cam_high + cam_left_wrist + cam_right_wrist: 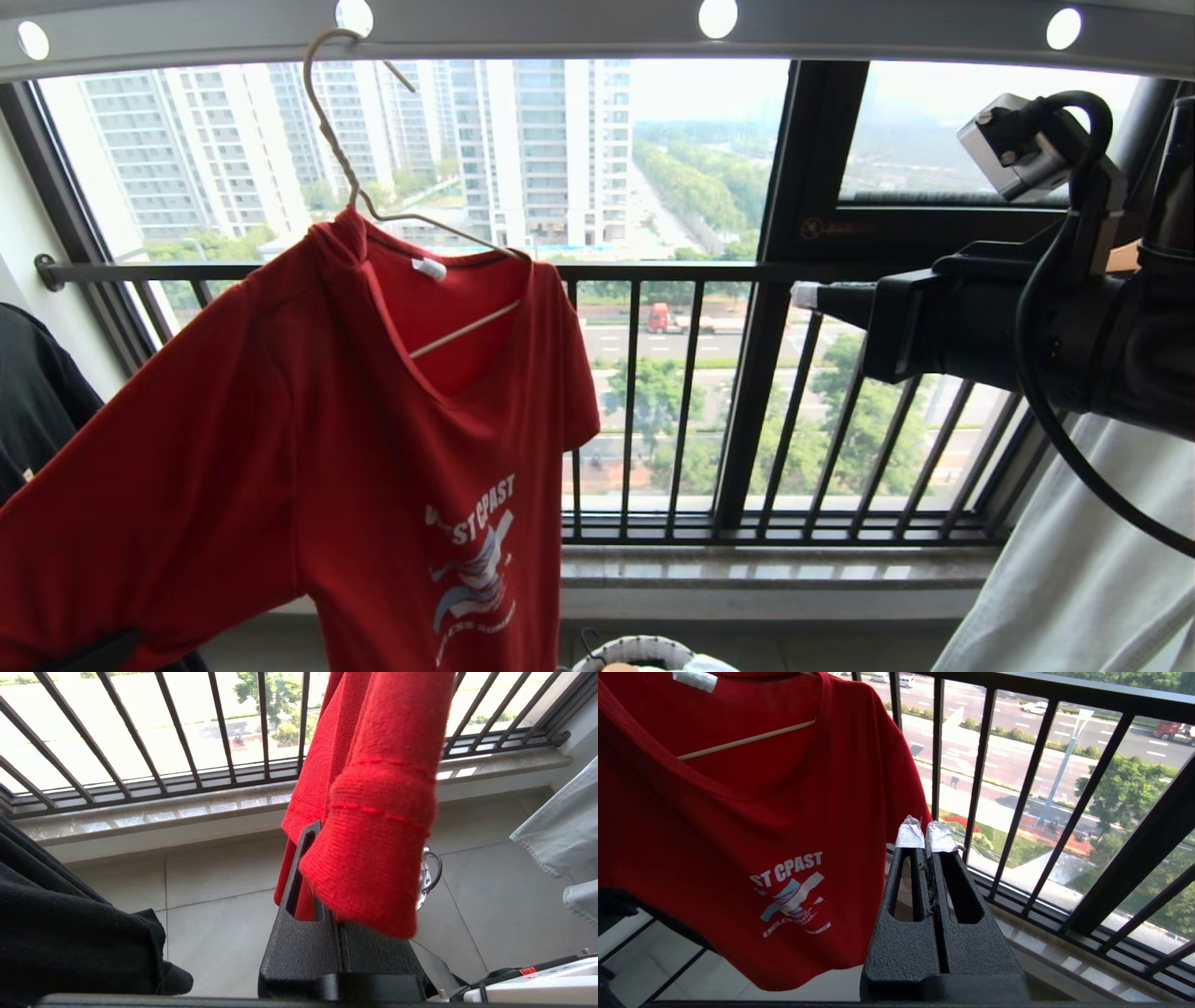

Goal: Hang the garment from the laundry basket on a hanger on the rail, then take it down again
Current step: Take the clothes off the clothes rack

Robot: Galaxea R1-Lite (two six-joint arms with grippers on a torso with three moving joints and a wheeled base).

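Left pincer clamps the red T-shirt's sleeve; right pincer closed, empty.

Daylight floods through a tall window with dark railing, above a pale tiled floor.

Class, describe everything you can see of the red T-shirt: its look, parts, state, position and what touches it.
The red T-shirt is a short-sleeved V-neck in soft knit, with white lettering, a blue-and-white chest graphic and a white neck label. It hangs askew on the cream wire hanger, whose hook sits in a hole of the grey rail. The left gripper is shut on a stitched hem, pulling one side outward. The right gripper is shut and apart from it.
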